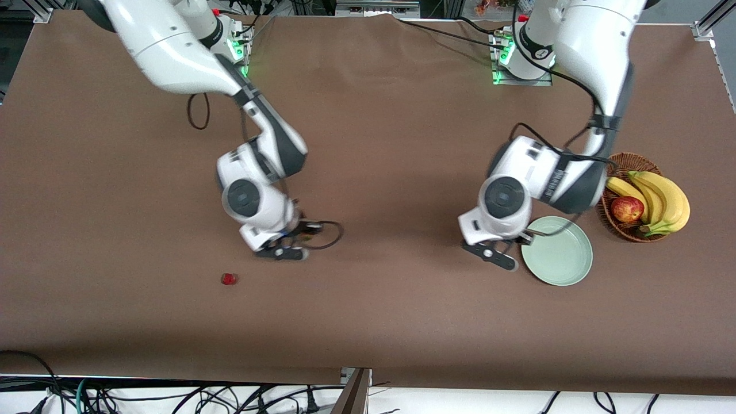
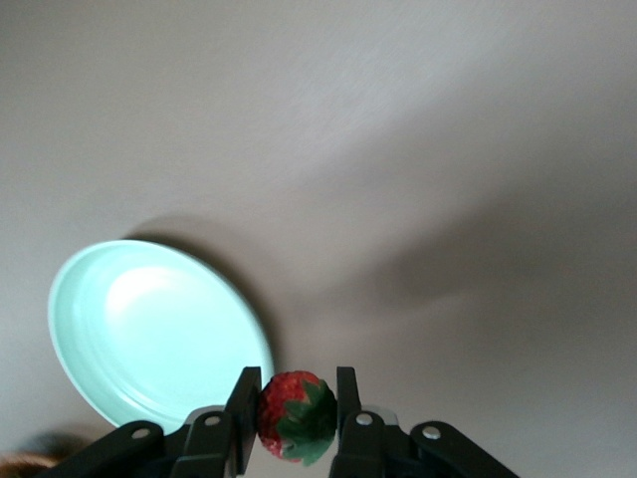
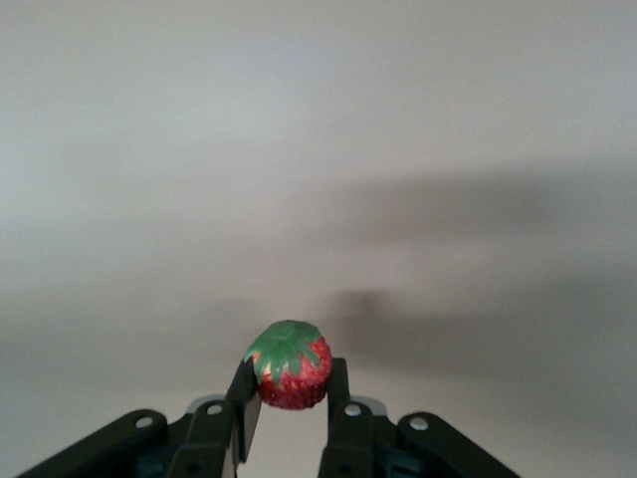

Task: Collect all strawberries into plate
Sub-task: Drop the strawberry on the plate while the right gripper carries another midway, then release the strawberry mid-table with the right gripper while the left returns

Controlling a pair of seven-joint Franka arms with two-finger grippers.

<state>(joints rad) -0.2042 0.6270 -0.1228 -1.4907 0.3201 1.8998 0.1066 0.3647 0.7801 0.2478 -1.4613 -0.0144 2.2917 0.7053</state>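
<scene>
From the front view, the left gripper is seen just beside the plate, toward the right arm's end of it. The right gripper is up over bare table; one loose strawberry lies nearby, nearer the camera.

In the left wrist view, a second strawberry is clamped between the fingers (plate rim close by).

In the right wrist view, a third strawberry is pinched likewise.

Matt brown cloth; glossy smooth plate; woven wicker basket.
</scene>
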